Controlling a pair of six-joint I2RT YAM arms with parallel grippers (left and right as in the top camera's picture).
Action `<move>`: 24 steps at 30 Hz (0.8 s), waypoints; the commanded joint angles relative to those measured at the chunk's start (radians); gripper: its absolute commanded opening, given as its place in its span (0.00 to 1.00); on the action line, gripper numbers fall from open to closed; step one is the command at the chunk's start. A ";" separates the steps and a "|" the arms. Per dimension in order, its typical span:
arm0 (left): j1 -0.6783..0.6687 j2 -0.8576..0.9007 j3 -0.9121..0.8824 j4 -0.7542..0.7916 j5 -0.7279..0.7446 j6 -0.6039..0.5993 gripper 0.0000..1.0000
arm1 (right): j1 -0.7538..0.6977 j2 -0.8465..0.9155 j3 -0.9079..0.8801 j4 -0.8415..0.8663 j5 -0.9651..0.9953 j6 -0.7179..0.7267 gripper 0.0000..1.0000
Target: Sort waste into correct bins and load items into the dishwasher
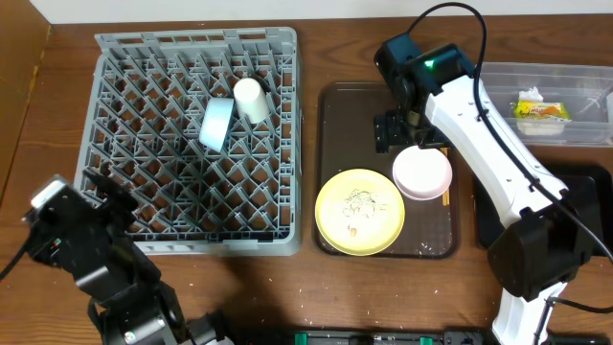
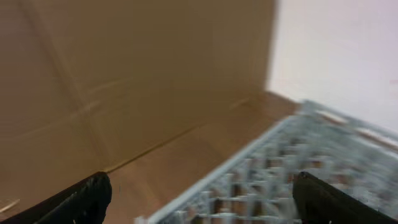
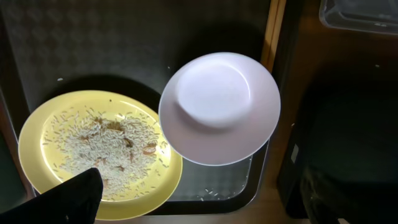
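Two hands, both spread wide and holding nothing: the left hand (image 2: 202, 193) hovers at the near left corner of the grey dish rack (image 1: 172, 206), and the right hand (image 3: 199, 186) hangs above the brown tray (image 3: 93, 43), over the pink bowl (image 3: 217, 106). Rack contents: one white cup (image 1: 251, 99) and one light blue bowl (image 1: 217, 125) tipped on edge, side by side. Tray contents: one yellow plate (image 3: 37, 143) strewn with rice grains (image 3: 106, 143), the pink bowl right side up overlapping the plate's rim, and chopsticks (image 3: 274, 28) along the right edge, partly under that bowl. At the counter's (image 1: 383, 48) far right, one clear tub (image 1: 575, 72) holds the crumpled wrapper (image 1: 541, 108), with one black tray (image 1: 599, 206) nearer, largely hidden by the right arm.
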State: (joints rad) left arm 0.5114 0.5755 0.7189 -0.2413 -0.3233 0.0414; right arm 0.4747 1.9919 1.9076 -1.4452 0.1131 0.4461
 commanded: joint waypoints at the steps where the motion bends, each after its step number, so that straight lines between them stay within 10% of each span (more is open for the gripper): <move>1: 0.010 0.021 0.023 -0.005 -0.211 0.018 0.94 | -0.004 -0.030 0.003 0.005 0.014 -0.010 0.99; 24: 0.008 0.023 0.023 -0.233 -0.213 0.018 0.94 | -0.061 -0.030 -0.156 0.116 -0.062 0.028 0.99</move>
State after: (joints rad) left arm 0.5156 0.5991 0.7193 -0.4732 -0.5236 0.0532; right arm 0.4335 1.9865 1.7962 -1.3590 0.0929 0.4606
